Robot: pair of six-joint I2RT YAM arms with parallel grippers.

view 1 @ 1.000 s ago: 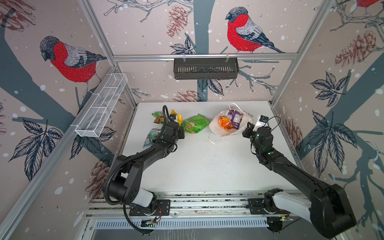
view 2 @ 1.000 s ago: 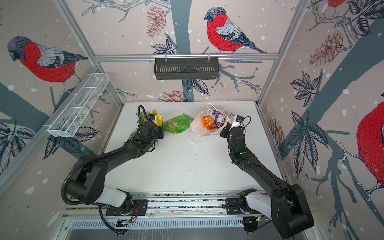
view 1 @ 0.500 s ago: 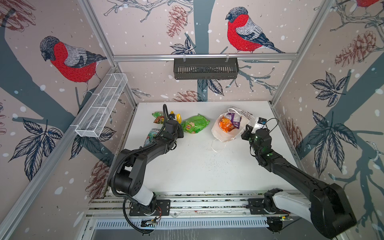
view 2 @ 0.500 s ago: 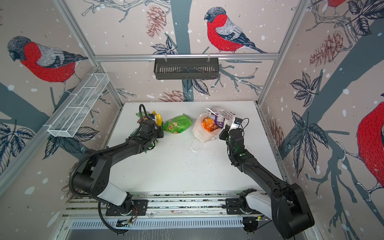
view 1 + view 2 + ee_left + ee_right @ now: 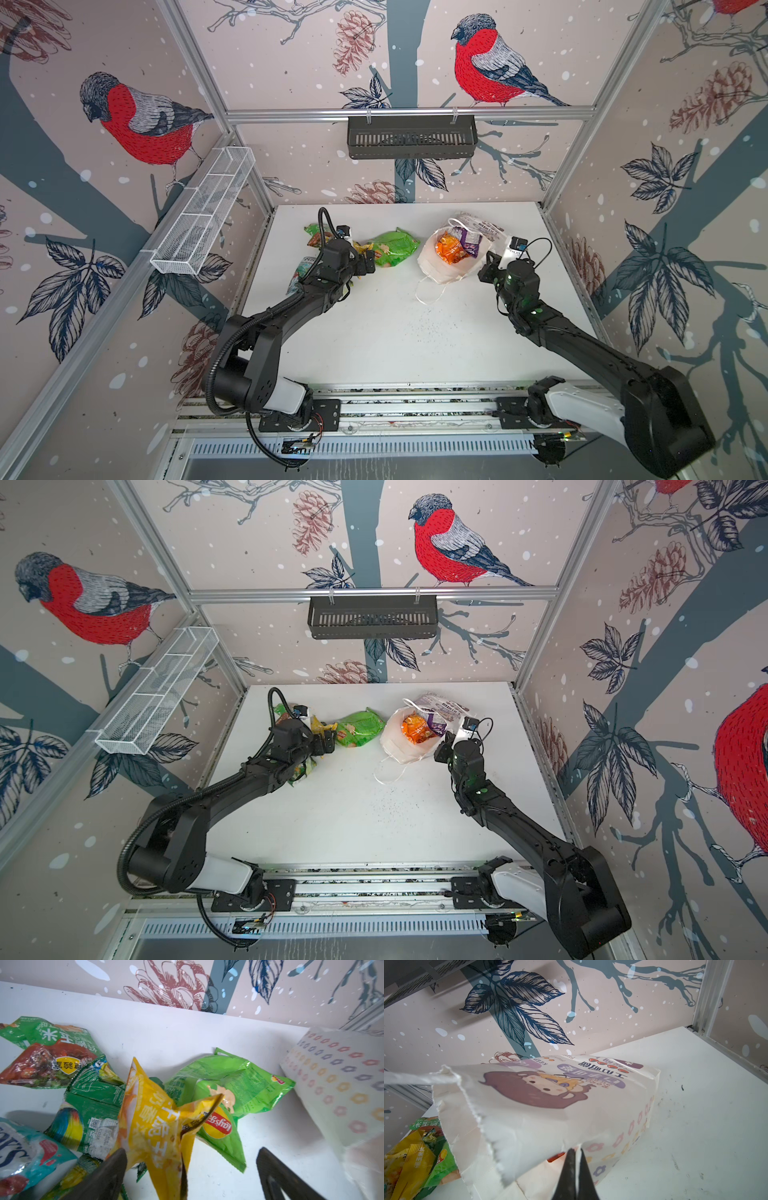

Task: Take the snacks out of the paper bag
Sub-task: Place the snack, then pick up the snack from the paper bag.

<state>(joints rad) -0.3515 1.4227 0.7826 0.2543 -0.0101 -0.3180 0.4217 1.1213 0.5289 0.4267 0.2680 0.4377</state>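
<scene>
The left arm reaches low over the white bench [image 5: 395, 332]. The left pincer [image 5: 191, 1150] has sprung apart since a moment ago, and the crinkly yellow foil snack packet [image 5: 153, 1126] sits loose between its fingers, with bright green foil packets [image 5: 228, 1076] just beyond. The right pincer [image 5: 576, 1150] stays clamped on the rim of the white printed paper bag [image 5: 550, 1105]. Orange and purple packets [image 5: 451, 249] show inside; deeper contents are hidden.

You have bare counter [image 5: 395, 340] across the near half; far left, snack packets [image 5: 392, 249] crowd together, the paper bag [image 5: 432, 266] lies far right, a narrow gap between them.
</scene>
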